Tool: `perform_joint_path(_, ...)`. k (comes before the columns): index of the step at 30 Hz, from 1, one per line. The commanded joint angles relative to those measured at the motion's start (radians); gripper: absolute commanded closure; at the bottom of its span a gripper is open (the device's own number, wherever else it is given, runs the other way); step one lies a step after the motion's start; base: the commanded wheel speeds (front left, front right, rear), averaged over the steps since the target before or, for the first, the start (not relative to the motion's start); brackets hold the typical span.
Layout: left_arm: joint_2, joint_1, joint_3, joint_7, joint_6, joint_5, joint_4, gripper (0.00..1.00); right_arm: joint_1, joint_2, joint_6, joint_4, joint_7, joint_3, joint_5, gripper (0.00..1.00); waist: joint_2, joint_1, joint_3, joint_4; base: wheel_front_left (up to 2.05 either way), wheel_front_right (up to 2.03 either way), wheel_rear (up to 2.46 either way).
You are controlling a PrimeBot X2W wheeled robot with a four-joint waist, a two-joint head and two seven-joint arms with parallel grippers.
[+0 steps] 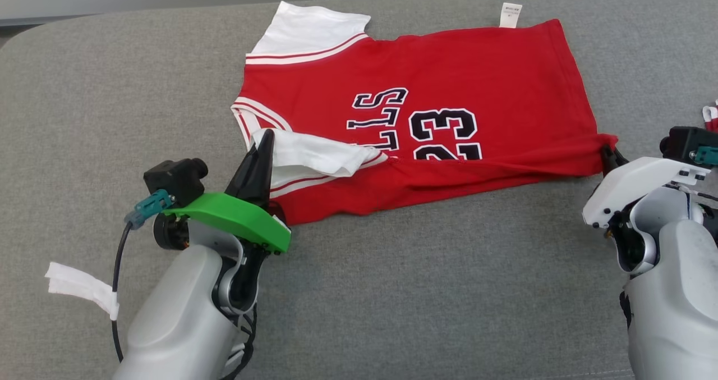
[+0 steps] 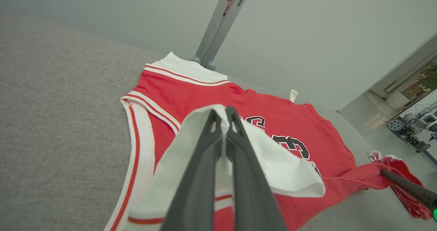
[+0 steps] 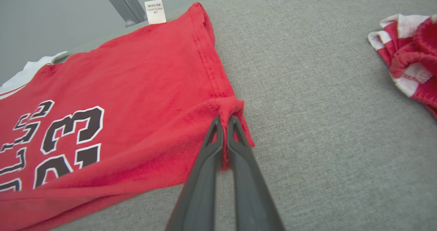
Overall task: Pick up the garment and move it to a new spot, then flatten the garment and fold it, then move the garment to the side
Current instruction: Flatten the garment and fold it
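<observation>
A grey fabric-covered worktop (image 1: 392, 290) carries the garment (image 1: 449, 71), a red jersey spread across its middle, collar end toward the robot's left and hem toward its right, so the black, white-outlined "STL" and "23" read sideways in the head view. The far edge lies flat, while the near edge is drawn up into a soft ridge between the two arms.

At the near left, the left gripper (image 1: 265, 141) under its green cover has its fingers (image 2: 205, 162) pressed together on the near white sleeve (image 1: 314, 155), which is lifted and folded back over the red body. The far white sleeve (image 1: 308, 29) lies flat on the fabric. At the near right, the right gripper (image 3: 223, 123) has its fingers (image 3: 201, 183) pinched tight on the near hem corner, the red cloth bunched at the tips.

A smaller bunched red-and-white cloth (image 3: 409, 60) sits apart from the garment, farther to the robot's right. A grey post (image 2: 222, 26) rises behind the worktop's far edge. A white strip (image 1: 78, 287) hangs from the black cable by the left arm. A small white tag (image 1: 510, 15) sticks out from the garment's far edge near the hem.
</observation>
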Motion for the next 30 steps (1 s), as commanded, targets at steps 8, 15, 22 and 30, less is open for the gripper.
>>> perform_joint_path(8, -0.008, -0.059, 0.009, -0.026, -0.012, 0.025, 0.038, 1.00, -0.075, -0.002, -0.002, 0.048, -0.025, 0.028, 0.015, 1.00, 0.0000, 0.0001, 0.035, 0.002, 0.00, 0.00, 0.00)
perform_joint_path(15, -0.020, -0.080, -0.003, -0.037, -0.021, 0.042, 0.071, 0.00, -0.098, -0.002, -0.002, 0.067, -0.058, 0.005, 0.001, 0.00, 0.0000, 0.0001, 0.038, 0.014, 0.00, 0.00, 0.00)
perform_joint_path(22, 0.003, -0.034, 0.020, -0.049, 0.023, 0.110, 0.085, 0.00, -0.070, -0.002, -0.002, 0.014, -0.096, 0.013, 0.056, 0.00, 0.0000, 0.0001, 0.011, 0.019, 0.00, 0.00, 0.00)
perform_joint_path(30, 0.046, 0.070, -0.024, -0.017, 0.100, 0.196, 0.100, 0.00, 0.019, -0.037, -0.002, -0.104, 0.134, 0.010, -0.086, 0.00, 0.0000, 0.0001, -0.019, 0.020, 0.00, 0.00, 0.00)
